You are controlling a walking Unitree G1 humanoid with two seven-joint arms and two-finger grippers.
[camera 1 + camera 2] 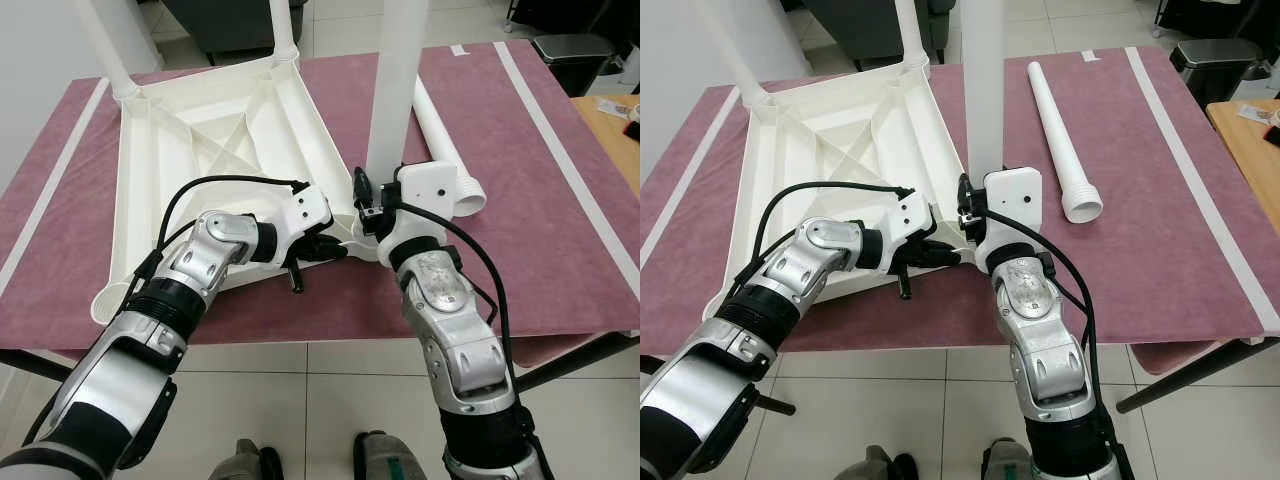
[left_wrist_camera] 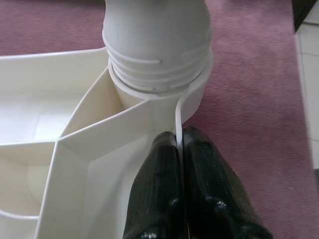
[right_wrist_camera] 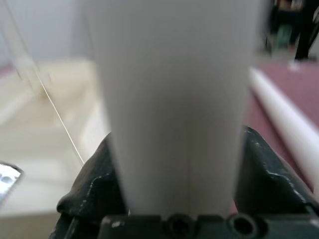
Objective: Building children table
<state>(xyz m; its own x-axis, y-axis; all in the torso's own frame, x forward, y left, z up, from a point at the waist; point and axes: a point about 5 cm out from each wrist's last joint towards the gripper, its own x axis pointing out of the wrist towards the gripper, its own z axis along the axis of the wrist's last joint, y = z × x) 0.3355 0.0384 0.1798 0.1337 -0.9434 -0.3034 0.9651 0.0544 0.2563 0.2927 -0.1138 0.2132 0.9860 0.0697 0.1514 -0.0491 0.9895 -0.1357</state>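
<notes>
At frame centre, the right gripper [image 3: 174, 199] clasped the upright white leg [image 1: 396, 90], whose top was cut off. The left gripper [image 2: 180, 149] pinched shut on the upturned tabletop [image 1: 210, 140] rim beside its socket. A loose leg [image 1: 1060, 130] lay at upper right.

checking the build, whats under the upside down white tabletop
The tabletop lies on a maroon cloth that shows all around it. Whatever sits beneath its middle is covered. The left hand pinches its rim; the right hand grips an upright leg at the corner socket.
</notes>
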